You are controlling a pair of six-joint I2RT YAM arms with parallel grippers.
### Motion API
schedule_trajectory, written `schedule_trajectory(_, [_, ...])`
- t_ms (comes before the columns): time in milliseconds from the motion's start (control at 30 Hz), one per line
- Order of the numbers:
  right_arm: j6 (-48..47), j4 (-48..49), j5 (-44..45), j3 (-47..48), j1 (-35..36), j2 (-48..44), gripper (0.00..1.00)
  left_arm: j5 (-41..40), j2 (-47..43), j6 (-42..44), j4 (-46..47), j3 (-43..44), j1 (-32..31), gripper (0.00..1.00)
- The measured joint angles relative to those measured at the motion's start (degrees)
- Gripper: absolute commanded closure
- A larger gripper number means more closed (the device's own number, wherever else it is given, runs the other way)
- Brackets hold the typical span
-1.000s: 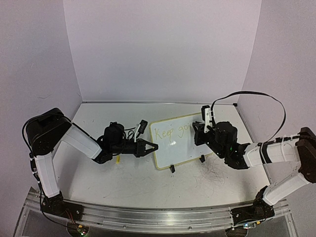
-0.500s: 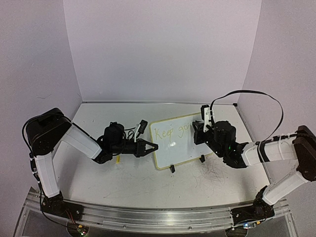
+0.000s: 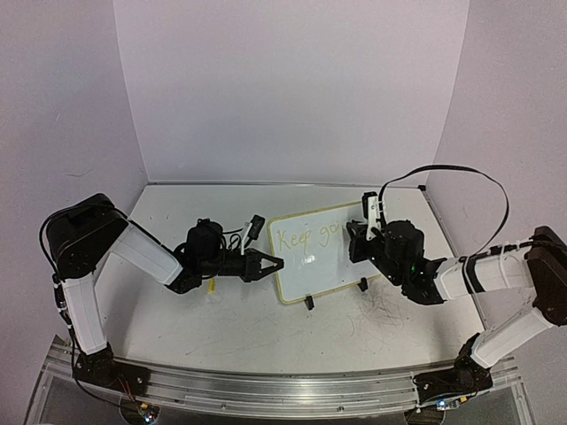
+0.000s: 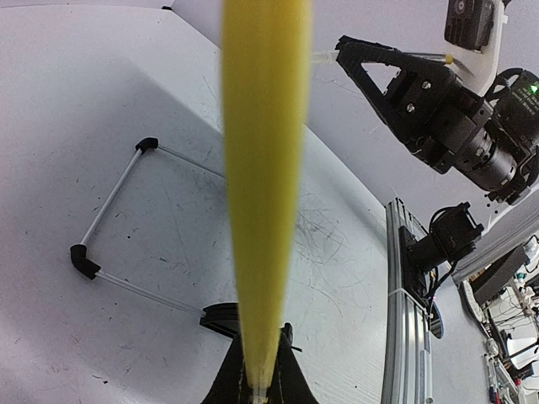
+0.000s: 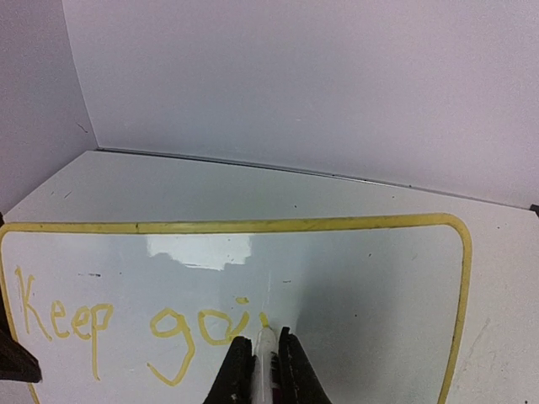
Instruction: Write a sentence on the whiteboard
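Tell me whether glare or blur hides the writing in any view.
Right wrist: sentence sharp, glare patch on the whiteboard above "go", clear of letters. Left wrist: blurred close-up yellow object blocks the centre. Top external: small glare below "Keep", lettering faint.

In the top view the middle of the frame is blocked by the small white whiteboard with a yellow-green rim (image 3: 323, 266), propped on two black clip feet (image 3: 308, 303). The left gripper (image 3: 278, 263), closed on a yellow rod (image 4: 265, 168), sits just beside its left edge, and the right gripper (image 3: 354, 232), clamped on a white marker (image 5: 266, 353), sits over its right part. A black cable (image 3: 461, 168) arches above the right arm at the frame's right, while open scuffed white tabletop (image 3: 266, 341) shows across the lower centre in front of the board and in a strip at upper centre, between the board's top edge and the pale back wall (image 3: 292, 88).
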Motion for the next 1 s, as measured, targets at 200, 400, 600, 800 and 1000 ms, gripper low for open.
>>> schedule_trajectory(200, [1.0, 0.0, -0.2, -0.8, 0.0, -0.3, 1.0, 0.0, 0.0, 0.0, -0.1, 0.0, 0.0, 1.0])
schedule_trajectory(400, [1.0, 0.0, -0.2, -0.8, 0.0, -0.3, 1.0, 0.0, -0.2, 0.0, -0.2, 0.0, 0.0, 1.0])
schedule_trajectory(600, [0.6, 0.1, -0.1, -0.4, 0.0, -0.3, 1.0, 0.0, -0.3, 0.1, -0.2, 0.0, 0.0, 1.0])
schedule_trajectory(800, [0.2, 0.4, 0.1, 0.9, -0.3, 0.1, 1.0, -0.1, -0.4, 0.2, -0.3, 0.0, -0.1, 1.0])
schedule_trajectory(1000, [0.2, 0.5, 1.8, 1.1, -0.3, 0.3, 1.0, -0.1, -0.4, 0.2, -0.3, 0.0, -0.1, 1.0])
